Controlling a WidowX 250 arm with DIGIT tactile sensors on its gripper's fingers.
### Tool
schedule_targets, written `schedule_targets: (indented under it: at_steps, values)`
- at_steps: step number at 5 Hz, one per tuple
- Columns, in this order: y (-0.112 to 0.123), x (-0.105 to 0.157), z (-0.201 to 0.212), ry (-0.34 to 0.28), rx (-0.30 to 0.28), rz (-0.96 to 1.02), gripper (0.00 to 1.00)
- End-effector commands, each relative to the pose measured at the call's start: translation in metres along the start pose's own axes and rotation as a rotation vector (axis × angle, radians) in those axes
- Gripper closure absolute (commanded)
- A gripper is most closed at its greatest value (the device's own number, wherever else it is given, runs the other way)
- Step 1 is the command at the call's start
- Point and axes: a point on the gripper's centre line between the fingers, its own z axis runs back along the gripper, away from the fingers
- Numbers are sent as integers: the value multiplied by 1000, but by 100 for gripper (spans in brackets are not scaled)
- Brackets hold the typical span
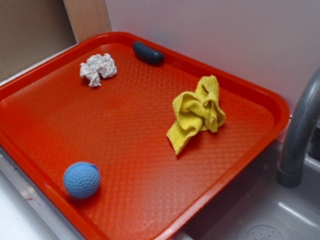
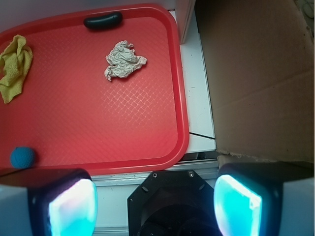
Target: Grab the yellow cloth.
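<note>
On the red tray [image 1: 47,109], going left to right in the exterior view, a blue dimpled ball [image 1: 81,179] sits near the front rim, a crumpled white paper wad [image 1: 98,68] lies toward the back left, and a dark oblong object [image 1: 148,52] rests against the back rim. Right of these, the yellow cloth [image 1: 197,112] lies bunched in folds on the tray's right half, well apart from the ball and the wad, with one flat corner trailing toward the front. Past the tray's right edge are a grey sink [image 1: 262,232] and its grey faucet [image 1: 307,123].

In the wrist view, the yellow cloth [image 2: 15,66] shows at the far left of the tray [image 2: 98,123], the ball [image 2: 22,157] below it, and the paper wad [image 2: 123,60] near the middle. The end effector [image 2: 155,204] hangs above the surface beside the tray, its two fingers [image 2: 71,206] spread wide apart and holding nothing. Brown cardboard [image 2: 261,73] fills the right side.
</note>
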Motion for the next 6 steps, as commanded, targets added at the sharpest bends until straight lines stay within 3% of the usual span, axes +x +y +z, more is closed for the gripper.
schedule_targets:
  at_steps: [1, 2, 4, 5, 6]
  values:
    - [0, 0, 0, 0, 0, 0, 0]
    - [-34, 12, 1, -72, 13, -7, 0]
    - [-122, 51, 5, -143, -101, -67, 0]
    - [-165, 79, -21, -148, -148, -42, 0]
    - [-196, 96, -46, -121, -130, -26, 0]
